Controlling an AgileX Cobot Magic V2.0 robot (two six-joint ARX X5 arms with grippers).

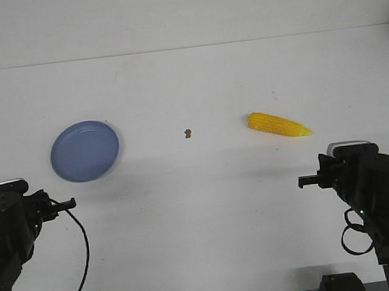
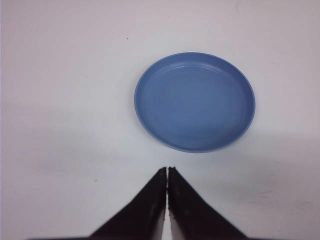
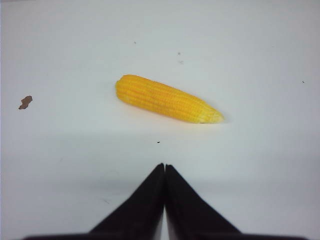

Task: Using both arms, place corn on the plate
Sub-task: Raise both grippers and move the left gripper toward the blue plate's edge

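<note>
The yellow corn point(image 1: 278, 124) lies on the white table at the right, its pointed end toward the right. It also shows in the right wrist view point(image 3: 167, 99). The blue plate point(image 1: 84, 151) sits empty at the left and shows in the left wrist view point(image 2: 195, 101). My left gripper point(image 2: 166, 169) is shut and empty, a short way in front of the plate. In the front view it point(image 1: 70, 205) is at the lower left. My right gripper point(image 3: 164, 165) is shut and empty, short of the corn. In the front view it point(image 1: 302, 181) is at the lower right.
A tiny brown speck point(image 1: 188, 132) lies on the table between the plate and the corn; it also shows in the right wrist view point(image 3: 25, 102). The table's far edge point(image 1: 186, 47) meets a pale wall.
</note>
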